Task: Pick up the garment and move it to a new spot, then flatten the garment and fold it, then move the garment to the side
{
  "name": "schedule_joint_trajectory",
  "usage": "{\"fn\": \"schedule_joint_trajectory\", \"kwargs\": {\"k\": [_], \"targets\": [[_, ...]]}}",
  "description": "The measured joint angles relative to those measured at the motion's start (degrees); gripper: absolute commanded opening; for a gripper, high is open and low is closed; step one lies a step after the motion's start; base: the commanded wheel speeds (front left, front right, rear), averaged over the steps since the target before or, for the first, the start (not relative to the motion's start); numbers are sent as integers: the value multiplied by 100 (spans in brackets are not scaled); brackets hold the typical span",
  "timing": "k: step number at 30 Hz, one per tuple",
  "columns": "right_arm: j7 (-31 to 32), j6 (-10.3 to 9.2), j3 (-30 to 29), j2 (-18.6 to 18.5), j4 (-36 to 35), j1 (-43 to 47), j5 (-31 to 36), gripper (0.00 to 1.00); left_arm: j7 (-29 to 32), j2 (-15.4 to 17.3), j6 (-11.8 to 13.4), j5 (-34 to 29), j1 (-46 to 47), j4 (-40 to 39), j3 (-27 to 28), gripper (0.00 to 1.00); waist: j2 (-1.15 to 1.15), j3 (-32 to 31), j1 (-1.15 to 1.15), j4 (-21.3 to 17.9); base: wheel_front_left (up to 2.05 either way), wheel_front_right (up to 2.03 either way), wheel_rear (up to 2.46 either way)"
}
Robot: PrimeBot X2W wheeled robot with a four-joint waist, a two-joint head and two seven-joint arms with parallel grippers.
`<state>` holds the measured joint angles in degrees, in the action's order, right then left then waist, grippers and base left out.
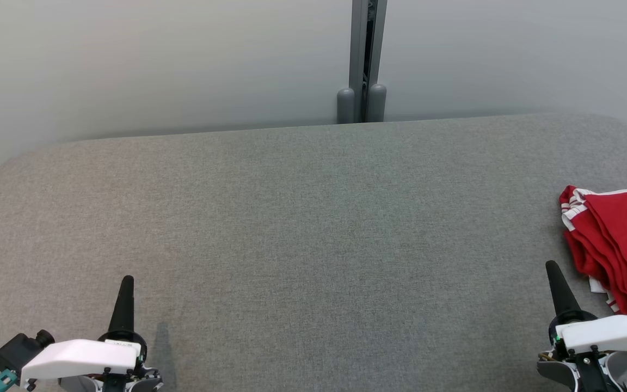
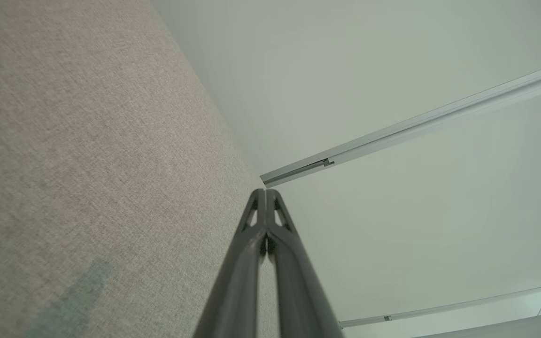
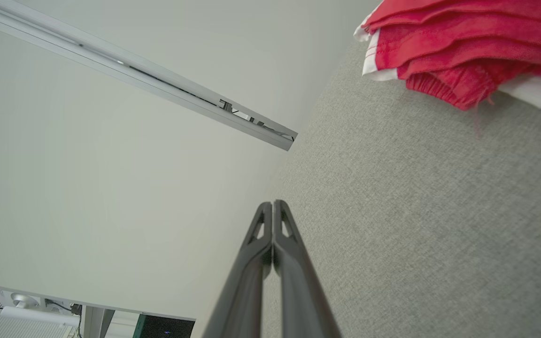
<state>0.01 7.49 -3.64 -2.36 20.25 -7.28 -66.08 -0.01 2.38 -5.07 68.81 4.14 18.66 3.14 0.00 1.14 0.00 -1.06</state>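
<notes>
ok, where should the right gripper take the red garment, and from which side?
Probably the stacked fold edges of the red garment, which face the right gripper. Come in low from the bare grey surface side; the jaws are shut, so open them first.

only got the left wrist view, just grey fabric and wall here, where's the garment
Observer: The red garment lies folded at the right edge of the grey surface, seen from the head view.
Operator: is the right pincer on it
Observer: No. The right pincer is shut and empty, beside the garment and not touching it.
Operator: folded or messy
Observer: Folded in layers, with white trim at one edge in the right wrist view.
</notes>
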Motion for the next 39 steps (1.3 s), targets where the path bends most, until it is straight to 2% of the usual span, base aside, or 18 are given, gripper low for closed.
{"fn": "schedule_joint_trajectory", "kwargs": {"k": [39], "targets": [[480,0,-210,-19,-465,65,-1959,0,503,25,-168,1755,112,-338,248,0,0,-68,0,75,0,0,0]]}}
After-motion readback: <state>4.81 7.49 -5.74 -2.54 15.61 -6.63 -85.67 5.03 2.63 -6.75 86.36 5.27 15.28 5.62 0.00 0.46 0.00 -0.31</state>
